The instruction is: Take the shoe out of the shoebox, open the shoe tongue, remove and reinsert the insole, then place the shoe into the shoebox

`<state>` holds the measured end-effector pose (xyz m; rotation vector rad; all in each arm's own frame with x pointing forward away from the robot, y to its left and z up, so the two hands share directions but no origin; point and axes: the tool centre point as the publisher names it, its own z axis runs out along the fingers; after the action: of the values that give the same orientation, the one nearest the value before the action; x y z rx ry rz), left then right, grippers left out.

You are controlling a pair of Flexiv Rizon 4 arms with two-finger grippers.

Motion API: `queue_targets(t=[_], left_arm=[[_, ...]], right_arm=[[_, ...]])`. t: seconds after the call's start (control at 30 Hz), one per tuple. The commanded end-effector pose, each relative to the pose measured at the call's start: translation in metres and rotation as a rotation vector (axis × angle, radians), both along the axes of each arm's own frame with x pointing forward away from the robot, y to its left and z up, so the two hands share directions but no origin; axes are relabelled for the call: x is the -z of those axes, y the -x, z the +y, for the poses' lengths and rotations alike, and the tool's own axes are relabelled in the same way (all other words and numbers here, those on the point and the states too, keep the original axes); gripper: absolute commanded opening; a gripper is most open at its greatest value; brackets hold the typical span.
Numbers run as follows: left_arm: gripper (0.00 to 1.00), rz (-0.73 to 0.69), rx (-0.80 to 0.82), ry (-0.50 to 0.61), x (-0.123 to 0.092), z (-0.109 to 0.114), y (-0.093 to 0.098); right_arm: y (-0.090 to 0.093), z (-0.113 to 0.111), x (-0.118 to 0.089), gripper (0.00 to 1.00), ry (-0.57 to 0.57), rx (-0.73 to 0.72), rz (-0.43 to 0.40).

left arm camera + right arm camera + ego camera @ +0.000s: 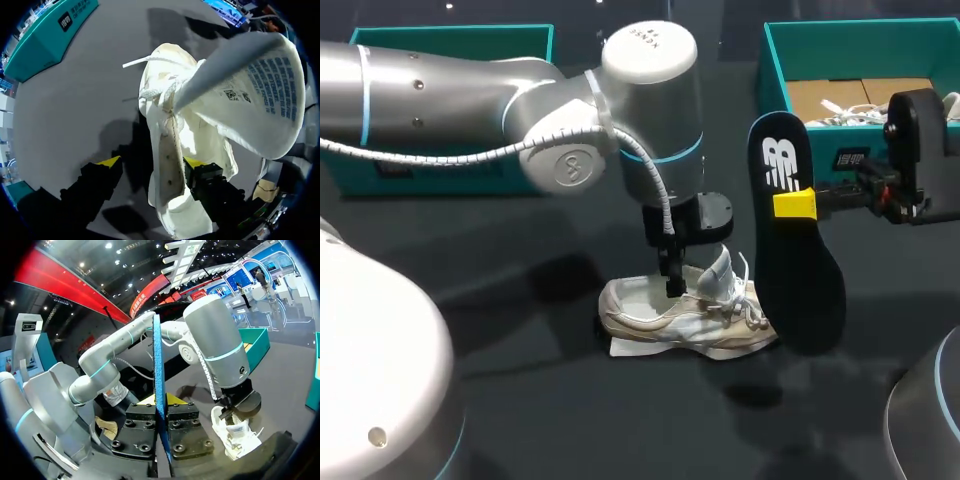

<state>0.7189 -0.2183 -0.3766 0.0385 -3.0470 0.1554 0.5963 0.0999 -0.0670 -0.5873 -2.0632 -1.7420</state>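
Note:
A white shoe [685, 315] stands upright on the dark table, its tongue [250, 100] pulled up and out. My left gripper [673, 285] comes straight down at the shoe's opening. In the left wrist view the left gripper [151, 161] is open and straddles the shoe's side wall [167, 150]: one finger inside the shoe, the other outside over the table, with a gap to the wall. To the right of the shoe my right gripper [800, 205] is shut on the black insole [795, 250], which hangs upright. The insole [159, 365] shows edge-on in the right wrist view.
A teal shoebox [772, 70] at the back right holds paper and another white shoe. A second teal box [450, 40] stands at the back left, behind my left arm. The shoe's white sole [620, 347] sticks out at the heel.

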Motion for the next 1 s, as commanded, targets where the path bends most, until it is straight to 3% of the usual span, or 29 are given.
queue_targets(t=[0.03,0.2,0.27,0.73,0.9,1.0], left_arm=[[0.62,0.007,-0.003,-0.012,0.011,-0.005,0.004],[0.29,0.009,-0.008,-0.018,0.011,-0.002,0.007],[0.00,0.009,-0.011,-0.018,0.011,-0.001,0.007],[0.00,0.078,0.042,0.000,0.002,0.005,0.006],[0.00,0.164,0.185,0.029,-0.011,0.011,0.004],[0.00,0.211,0.410,-0.004,-0.020,0.016,0.002]], right_arm=[[0.000,0.001,0.000,0.00,0.001,0.001,0.001],[0.000,0.001,0.000,0.00,0.001,0.001,0.001],[0.000,0.001,0.000,0.00,0.001,0.001,0.001],[0.000,0.001,0.000,0.00,0.001,0.001,0.001],[0.000,0.001,0.000,0.00,0.001,0.001,0.001],[0.000,0.001,0.000,0.00,0.001,0.001,0.001]])
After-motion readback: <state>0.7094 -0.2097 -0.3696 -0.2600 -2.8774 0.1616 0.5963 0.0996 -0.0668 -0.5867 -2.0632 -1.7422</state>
